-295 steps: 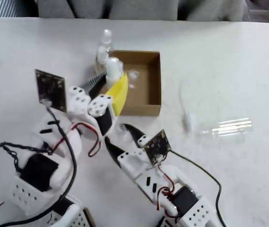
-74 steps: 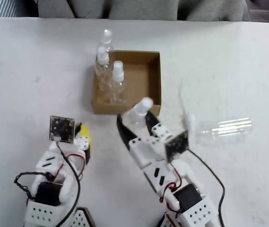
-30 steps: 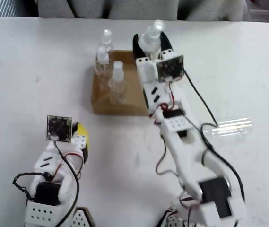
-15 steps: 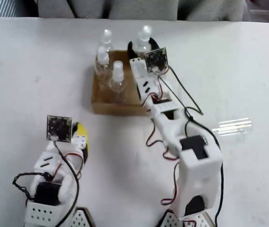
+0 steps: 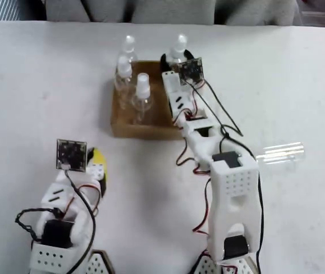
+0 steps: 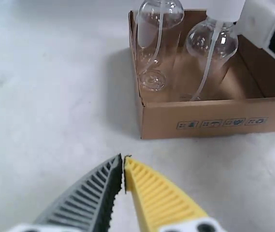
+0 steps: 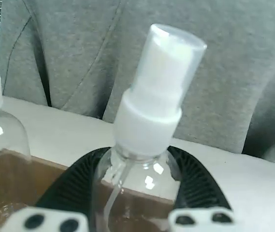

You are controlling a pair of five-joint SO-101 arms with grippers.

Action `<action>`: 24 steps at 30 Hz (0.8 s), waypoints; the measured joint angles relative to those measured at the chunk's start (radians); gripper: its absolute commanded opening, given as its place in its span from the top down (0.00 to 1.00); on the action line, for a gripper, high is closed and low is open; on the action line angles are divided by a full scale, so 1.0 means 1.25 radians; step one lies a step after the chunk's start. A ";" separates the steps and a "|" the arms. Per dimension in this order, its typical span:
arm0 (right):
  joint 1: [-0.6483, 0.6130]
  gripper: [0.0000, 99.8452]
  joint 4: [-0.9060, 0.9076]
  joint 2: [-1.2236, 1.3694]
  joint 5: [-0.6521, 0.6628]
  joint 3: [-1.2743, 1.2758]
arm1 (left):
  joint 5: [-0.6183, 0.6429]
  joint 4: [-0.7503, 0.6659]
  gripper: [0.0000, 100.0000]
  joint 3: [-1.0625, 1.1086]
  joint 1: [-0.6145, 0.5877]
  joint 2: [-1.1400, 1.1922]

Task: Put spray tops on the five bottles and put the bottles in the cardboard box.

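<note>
The right hand (image 7: 138,153) was clamped round a capped bottle (image 7: 152,108) over the 1 o'clock corner of the cardboard box (image 5: 142,131). If let go there, its base could catch the rim and tip outward. The left hand (image 6: 123,162), pinched together and empty, sat at the box's 7 o'clock. A last bottle (image 5: 279,153) lay at 4 o'clock.

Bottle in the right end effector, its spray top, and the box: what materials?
Bottle: clear glossy plastic, likely; the dip tube shows through it. Spray top: white plastic under a frosted cap. Box: matte brown cardboard, raw cut edges.
</note>
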 measured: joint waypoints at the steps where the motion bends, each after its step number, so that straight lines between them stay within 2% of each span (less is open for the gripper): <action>1: 0.000 0.98 0.000 0.001 0.002 0.000 | 0.000 0.000 0.97 0.000 0.000 0.000; 24: 0.000 0.98 0.032 0.001 0.002 0.000 | 0.000 0.000 0.97 0.000 0.000 0.000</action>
